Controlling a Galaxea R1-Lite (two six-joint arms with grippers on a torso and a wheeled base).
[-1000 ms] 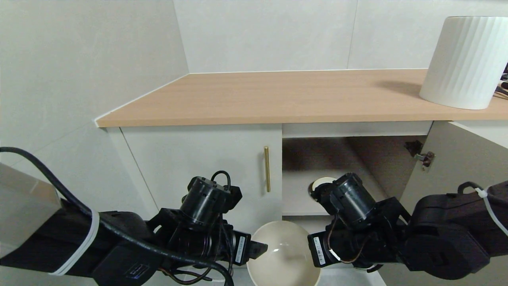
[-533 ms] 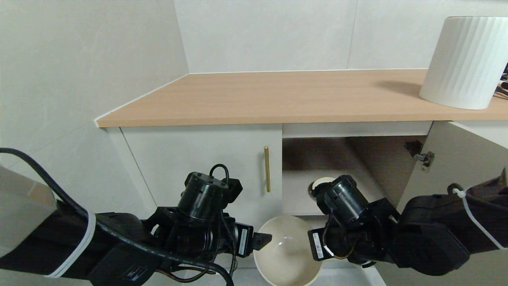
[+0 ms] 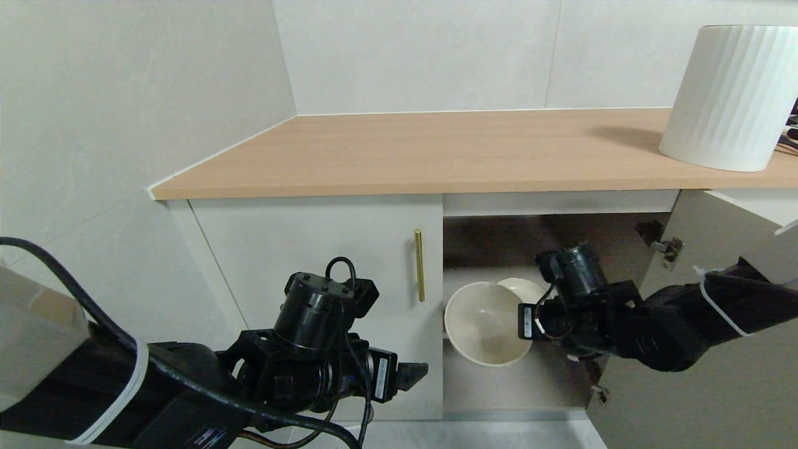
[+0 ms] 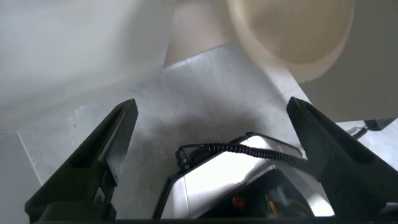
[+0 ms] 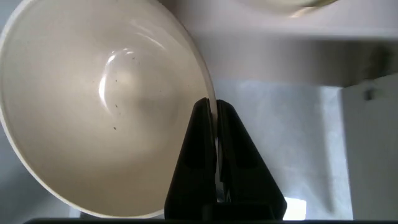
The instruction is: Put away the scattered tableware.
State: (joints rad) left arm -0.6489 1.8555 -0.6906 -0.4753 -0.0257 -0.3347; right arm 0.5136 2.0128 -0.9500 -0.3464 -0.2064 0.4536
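Observation:
A cream bowl (image 3: 485, 324) hangs tilted in the open cabinet mouth, just above the lower shelf. My right gripper (image 3: 527, 321) is shut on its rim; the right wrist view shows both fingers (image 5: 214, 155) pinching the edge of the bowl (image 5: 106, 99). Behind the bowl, a white dish (image 3: 527, 288) rests on the shelf inside the cabinet, and its edge (image 5: 292, 5) shows past the held bowl. My left gripper (image 3: 411, 374) is low in front of the shut left door, open and holding nothing. Its fingers (image 4: 93, 168) are spread wide, with the bowl (image 4: 292, 31) farther off.
The left cabinet door is shut and has a gold handle (image 3: 419, 265). The right door (image 3: 704, 349) is swung open beside my right arm, its hinge (image 3: 664, 248) on the inner wall. A white ribbed container (image 3: 729, 93) stands on the wooden countertop (image 3: 405, 149).
My right arm has carried the bowl from between the two grippers forward into the cabinet opening. The left gripper stayed low and barely moved.

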